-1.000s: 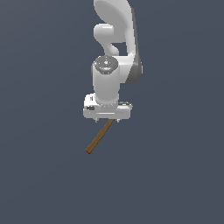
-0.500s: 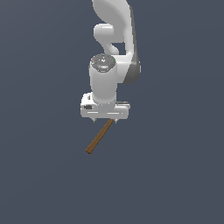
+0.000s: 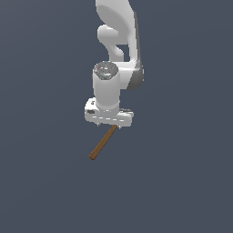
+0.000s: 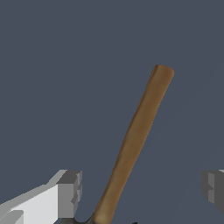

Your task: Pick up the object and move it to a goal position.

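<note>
The object, a claw hammer with a brown wooden handle (image 3: 103,144), lies flat on the dark floor; in the exterior view its handle points down and toward that view's left. My gripper (image 3: 109,126) hangs right over the head end, which the white hand hides there. In the wrist view the handle (image 4: 133,144) runs between my two fingers, nearer one grey fingertip (image 4: 70,192) than the other (image 4: 213,186). A sliver of the dark metal head (image 4: 78,221) shows at the picture's edge. The gripper (image 4: 141,189) is open and touches nothing.
Plain dark grey floor surrounds the hammer in both views. The white arm (image 3: 119,41) rises behind and above the gripper. No other objects or edges show.
The hand has shifted very slightly toward the exterior view's left and a little lower. The hammer has not moved.
</note>
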